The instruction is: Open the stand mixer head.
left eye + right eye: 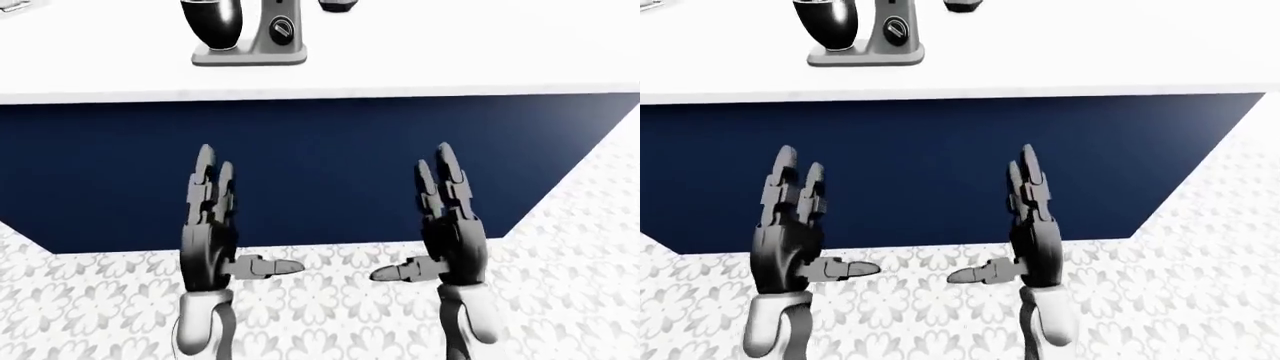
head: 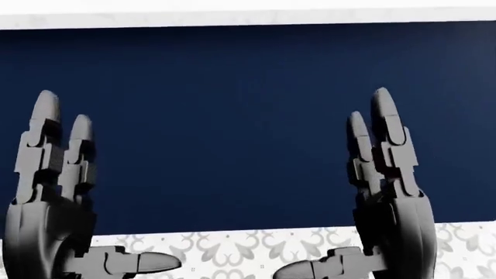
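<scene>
Both arms are up in view, well short of the stand mixer [image 1: 250, 34], which sits at the top of the left-eye view on the white tabletop [image 1: 450, 52], its upper part cut off by the frame. Its dark glossy bowl [image 1: 212, 22] hangs on the left over the grey base, with a round dial on the column. No lettering or brand can be read anywhere. A small dark object [image 1: 340, 5] peeks in at the top edge, too cropped to tell what it is. The left robot hand [image 1: 212, 225] and right robot hand [image 1: 448, 225] are both spread, fingers straight up, thumbs pointing inward, holding nothing. Behind them stands the navy cabinet face [image 1: 320, 165]; below lies the patterned floor [image 1: 330, 315].
</scene>
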You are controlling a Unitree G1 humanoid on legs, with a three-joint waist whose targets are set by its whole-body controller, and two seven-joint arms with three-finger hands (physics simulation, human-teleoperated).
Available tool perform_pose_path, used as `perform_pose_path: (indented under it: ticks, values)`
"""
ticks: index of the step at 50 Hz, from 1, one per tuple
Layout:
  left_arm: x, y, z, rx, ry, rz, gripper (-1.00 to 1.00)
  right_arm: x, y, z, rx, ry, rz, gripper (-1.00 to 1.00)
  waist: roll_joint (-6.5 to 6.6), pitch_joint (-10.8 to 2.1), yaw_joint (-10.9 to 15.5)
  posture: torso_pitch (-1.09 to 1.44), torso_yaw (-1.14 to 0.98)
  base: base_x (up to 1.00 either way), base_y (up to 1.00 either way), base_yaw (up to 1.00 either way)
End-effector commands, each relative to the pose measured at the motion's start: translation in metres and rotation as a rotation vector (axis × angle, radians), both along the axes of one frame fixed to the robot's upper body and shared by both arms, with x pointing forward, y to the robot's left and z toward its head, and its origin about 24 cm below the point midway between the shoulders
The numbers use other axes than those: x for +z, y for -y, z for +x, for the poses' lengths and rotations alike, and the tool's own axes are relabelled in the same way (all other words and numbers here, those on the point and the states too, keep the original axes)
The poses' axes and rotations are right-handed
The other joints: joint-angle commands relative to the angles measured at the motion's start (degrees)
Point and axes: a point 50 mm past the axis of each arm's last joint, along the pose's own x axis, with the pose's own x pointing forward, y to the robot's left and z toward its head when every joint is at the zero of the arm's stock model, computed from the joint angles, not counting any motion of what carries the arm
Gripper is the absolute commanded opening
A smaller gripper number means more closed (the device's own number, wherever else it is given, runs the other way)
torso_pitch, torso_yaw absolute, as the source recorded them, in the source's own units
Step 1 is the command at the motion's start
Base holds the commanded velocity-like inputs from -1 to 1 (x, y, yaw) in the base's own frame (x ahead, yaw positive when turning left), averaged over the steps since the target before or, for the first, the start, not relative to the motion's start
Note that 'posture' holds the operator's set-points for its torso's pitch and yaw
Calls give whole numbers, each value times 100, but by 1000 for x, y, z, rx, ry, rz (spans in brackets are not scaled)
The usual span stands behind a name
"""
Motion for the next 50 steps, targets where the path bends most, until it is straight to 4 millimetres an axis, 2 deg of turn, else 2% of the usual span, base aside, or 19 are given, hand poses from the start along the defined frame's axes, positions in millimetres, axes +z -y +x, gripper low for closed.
perform_pose_path:
  ticks: [1,9,16,20,25,36,37,38,40,41,42,43,44,45,46,47,48,49,50]
  values:
    - [25,3,-7,-19,114,8,100,24,1,-4,4,103,21,100,2,-72,0,0,0,0,0,0]
    - [65,-2,-21,-27,200,-39,100,74,-3,-26,74,172,107,100,-5,-15,11,0,0,0,0,0]
    - [110,1,-46,-56,320,-45,100,129,-4,-56,112,301,156,100,-9,1,23,0,0,0,0,0]
    - [129,1,-56,-64,368,-49,100,144,-2,-59,131,332,194,100,-16,30,27,0,0,0,0,0]
    - [141,0,-59,-76,405,-66,100,154,-1,-63,143,352,209,100,-25,59,28,0,0,0,0,0]
    - [139,-1,-58,-72,394,-74,100,151,0,-62,136,354,209,100,-31,126,32,0,0,0,0,0]
    - [139,0,-58,-72,395,-75,100,152,1,-61,120,359,203,100,-59,44,10,0,0,0,100,0]
    - [139,0,-58,-76,397,-75,100,151,1,-61,115,358,196,100,-250,167,-28,0,0,0,100,0]
    - [139,0,-59,-77,396,-74,100,150,1,-61,117,352,201,100,-425,143,-30,0,0,0,53,0]
    - [139,0,-58,-76,395,-75,100,150,1,-61,119,354,200,100,-198,146,-46,0,0,0,0,0]
    - [139,0,-58,-76,395,-75,100,150,0,-61,119,354,199,100,-132,114,-80,0,0,0,0,0]
    - [139,0,-59,-78,397,-74,100,150,1,-61,123,349,211,100,39,145,-117,0,0,0,0,0]
    - [139,0,-59,-80,398,-75,100,150,2,-61,121,337,222,100,317,152,-142,0,0,0,24,0]
    - [139,0,-59,-80,398,-75,100,150,2,-60,116,333,218,100,474,209,-104,0,0,0,100,0]
    - [139,0,-59,-78,397,-76,100,150,2,-59,116,328,220,100,-62,342,-67,0,0,0,100,0]
    - [139,0,-59,-78,396,-76,100,150,2,-60,122,331,223,100,-86,364,-52,0,0,0,100,0]
    - [139,0,-59,-80,397,-75,100,150,2,-60,124,333,226,100,-86,360,-81,0,0,0,17,0]
    - [139,0,-59,-82,398,-76,100,151,2,-61,123,343,219,100,329,278,-84,0,0,0,14,0]
    - [138,0,-59,-82,397,-75,100,151,2,-61,130,341,227,100,405,226,-69,0,0,0,14,0]
